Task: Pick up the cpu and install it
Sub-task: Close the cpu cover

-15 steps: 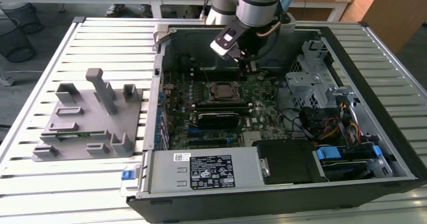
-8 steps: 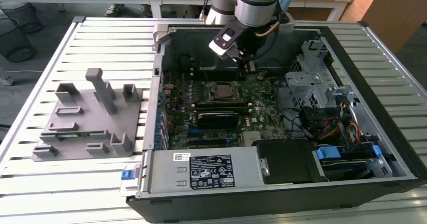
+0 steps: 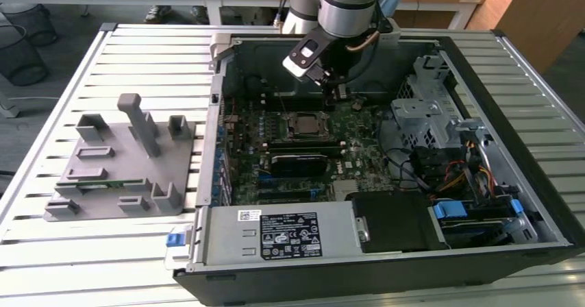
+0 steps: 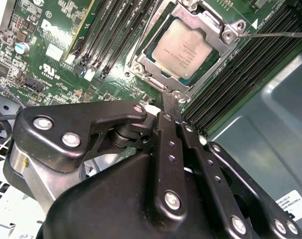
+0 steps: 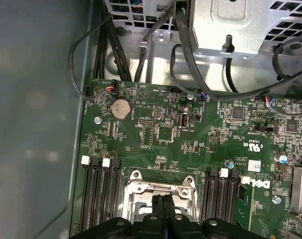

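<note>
The cpu [image 4: 187, 49], a flat square chip with a silvery-grey top, lies in the motherboard socket [image 4: 226, 36] under its metal frame. In the exterior view the cpu [image 3: 305, 125] shows at the middle of the green board, inside the open computer case. My gripper [image 3: 336, 88] hangs above the board just beyond the socket, near the case's far wall. In both wrist views its black fingers are pressed together with nothing between them; the gripper [image 4: 170, 97] [image 5: 162, 198] hovers at the socket's edge. The socket frame [image 5: 141, 185] is partly hidden behind the fingertips.
Memory slots [image 5: 97, 191] flank the socket. A metal drive cage [image 3: 425, 112] and cables [image 3: 457, 177] fill the case at the exterior view's right; the power supply [image 3: 283, 235] lies in front. A grey fixture [image 3: 119, 163] holding a green memory stick [image 3: 101, 182] sits on the slatted table.
</note>
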Tool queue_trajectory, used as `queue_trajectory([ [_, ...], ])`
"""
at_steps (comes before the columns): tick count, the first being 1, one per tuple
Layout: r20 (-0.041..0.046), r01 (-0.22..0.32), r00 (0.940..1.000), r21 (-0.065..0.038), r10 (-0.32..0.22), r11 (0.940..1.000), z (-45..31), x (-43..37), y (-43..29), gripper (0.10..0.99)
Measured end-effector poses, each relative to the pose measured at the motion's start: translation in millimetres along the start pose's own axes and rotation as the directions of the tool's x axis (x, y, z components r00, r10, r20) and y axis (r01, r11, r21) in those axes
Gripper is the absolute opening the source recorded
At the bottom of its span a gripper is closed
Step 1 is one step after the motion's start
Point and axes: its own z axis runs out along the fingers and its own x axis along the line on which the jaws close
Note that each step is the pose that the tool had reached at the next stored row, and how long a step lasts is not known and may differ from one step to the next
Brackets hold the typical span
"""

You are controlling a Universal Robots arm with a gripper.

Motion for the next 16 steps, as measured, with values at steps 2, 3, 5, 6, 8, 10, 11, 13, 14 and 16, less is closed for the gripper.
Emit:
queue_trajectory([
  [2, 0.0, 0.0, 1.0, 0.0, 0.0, 1.0, 0.3, 0.1, -1.1, 0.106],
  [3, 0.0, 0.0, 1.0, 0.0, 0.0, 1.0, 0.4, 0.2, -2.1, 0.106],
  [5, 0.0, 0.0, 1.0, 0.0, 0.0, 1.0, 0.8, 0.3, -3.7, 0.106],
  [6, 0.0001, 0.0, 1.0, 0.0, 0.0, 1.0, 0.8, 0.4, -4.5, 0.106],
  [8, -0.0001, 0.0, 1.0, 0.0, 0.0, 1.0, 1.1, 0.6, -6.7, 0.106],
  [10, -0.0001, 0.0, 1.0, 0.0, 0.0, 1.0, 1.5, 0.8, -9.9, 0.106],
  [11, -0.0001, 0.0, 1.0, 0.0, 0.0, 1.0, 1.8, 1.0, -11.8, 0.106],
  [13, 0.0, 0.0, 1.0, 0.0, 0.0, 1.0, 2.5, 1.1, -16.0, 0.106],
  [14, -0.0001, 0.0, 1.0, 0.0, 0.0, 1.0, 2.7, 0.9, -16.9, 0.106],
  [16, 0.0, 0.0, 1.0, 0.0, 0.0, 1.0, 3.1, 0.5, -18.1, 0.106],
])
